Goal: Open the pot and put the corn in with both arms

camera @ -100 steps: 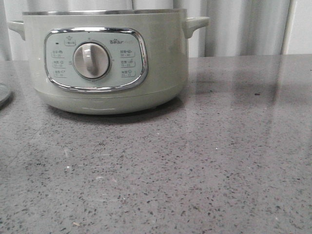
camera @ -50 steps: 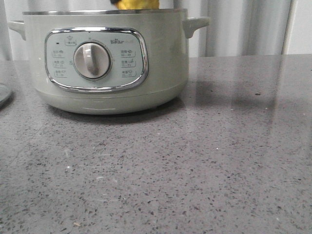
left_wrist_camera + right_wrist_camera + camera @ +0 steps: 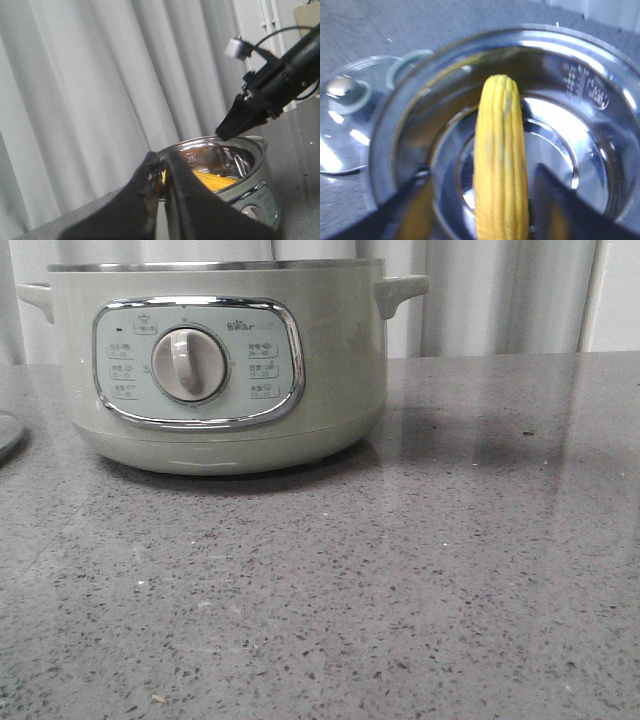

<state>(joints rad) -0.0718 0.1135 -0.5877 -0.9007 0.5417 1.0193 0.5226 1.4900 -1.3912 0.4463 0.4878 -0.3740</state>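
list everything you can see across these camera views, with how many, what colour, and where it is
pot: one, pale sage green, metal rim, on the table, lid off
corn: one, yellow, inside the pot
glass lid: one, clear, flat on the table beside the pot
table: one, speckled grey
curtain: pale grey, behind the table
left gripper: black, fingers close together, near the pot rim
right gripper: black, fingers spread either side of the corn, above the pot

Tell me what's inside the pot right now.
The corn lies inside the pot, over its shiny metal floor. The cob's lower end runs out of the right wrist view, and the floor directly beneath it is covered.
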